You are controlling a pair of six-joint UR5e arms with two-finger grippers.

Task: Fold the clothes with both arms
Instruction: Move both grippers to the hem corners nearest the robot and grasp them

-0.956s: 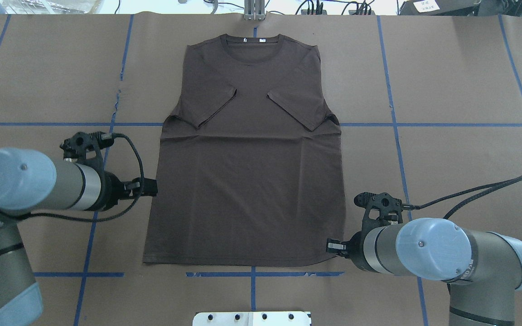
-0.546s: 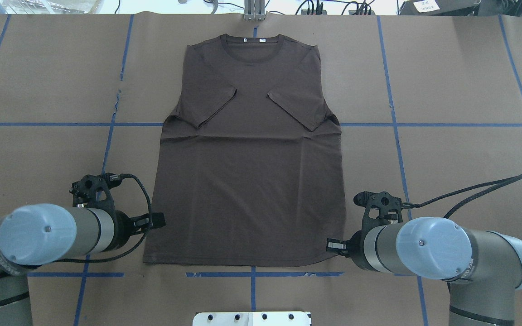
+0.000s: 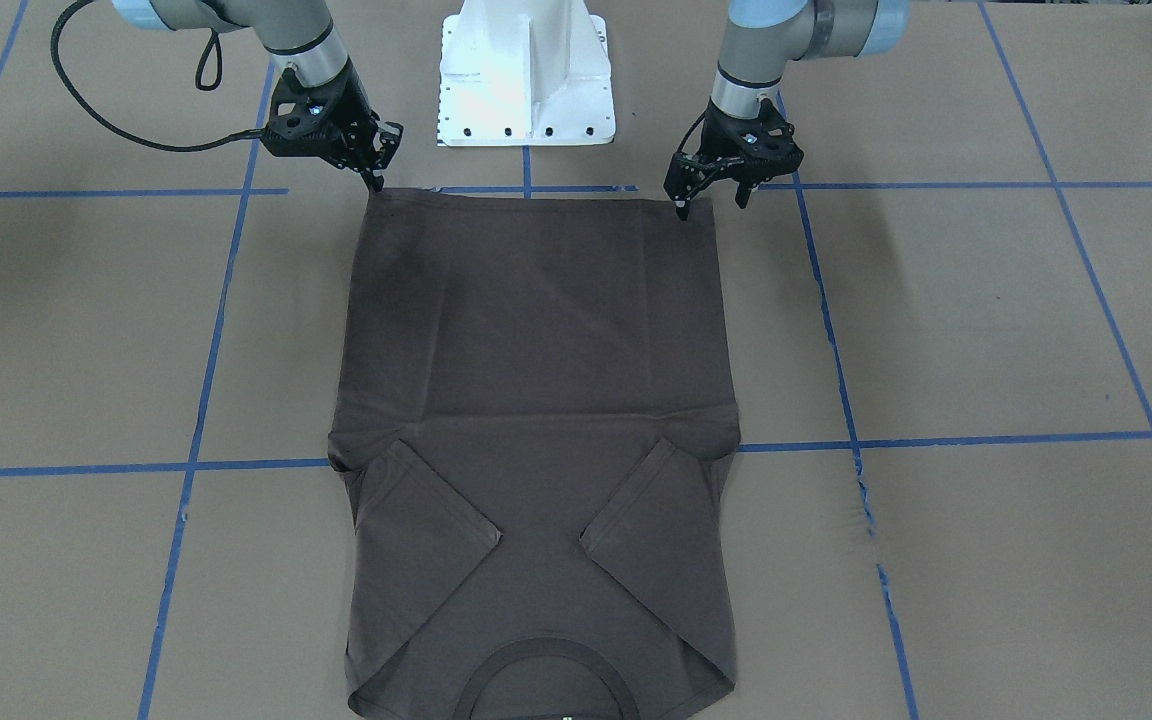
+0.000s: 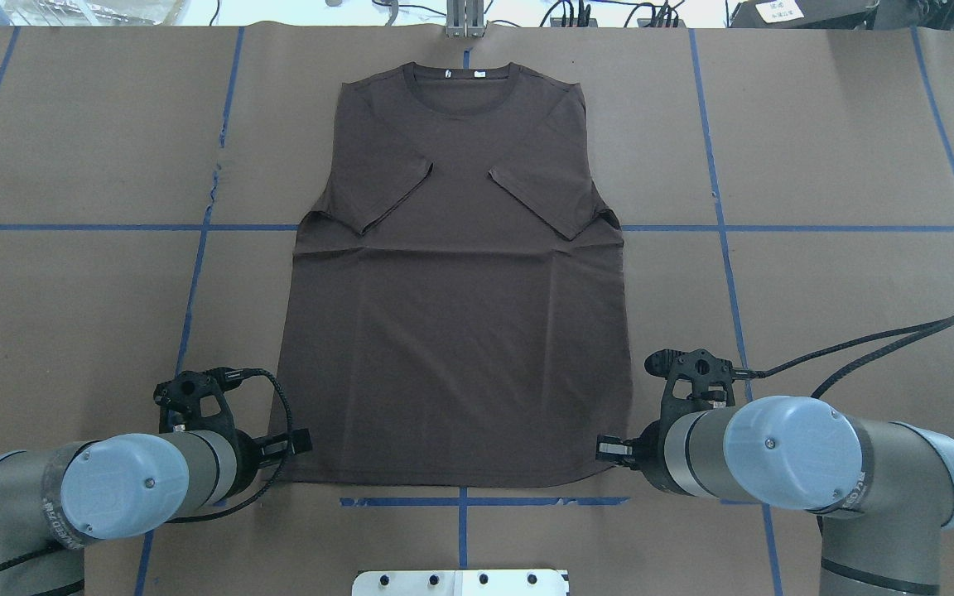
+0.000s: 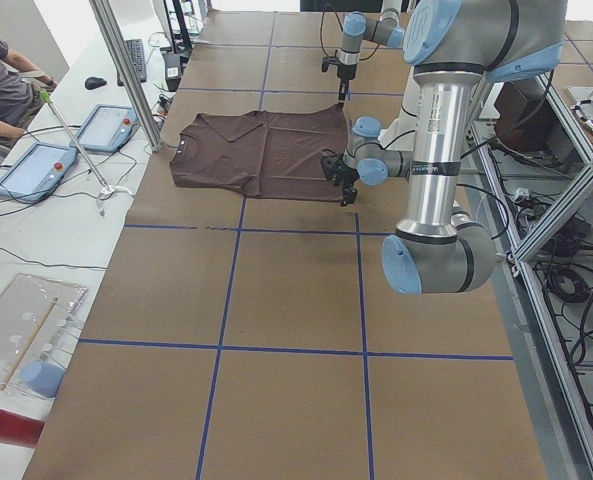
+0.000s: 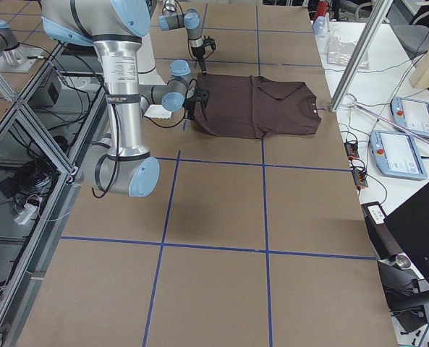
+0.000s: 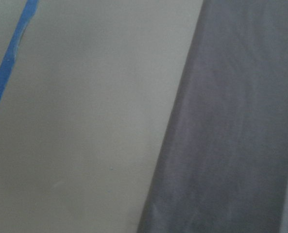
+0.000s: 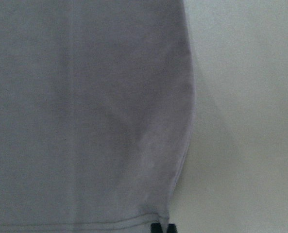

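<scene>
1. Overhead exterior view: the T-shirt (image 4: 452,331) lies flat and unmoved, sleeves folded in, hem nearest the white pedestal base (image 4: 460,582).
2. The left gripper (image 4: 301,443) has slid down to the hem corner left of the base, jaws spread. A grasp looks due.
3. The right gripper (image 4: 607,449) stays at the hem corner right of the base, jaws pressed together, seemingly pinching the cloth.
4. The left wrist view is blurred and shows no fingertips.

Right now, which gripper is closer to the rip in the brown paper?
Left. The left gripper is at a hem corner of the T-shirt, on the same side of the table as the rip. The right gripper is at the opposite hem corner, farther off.
</scene>
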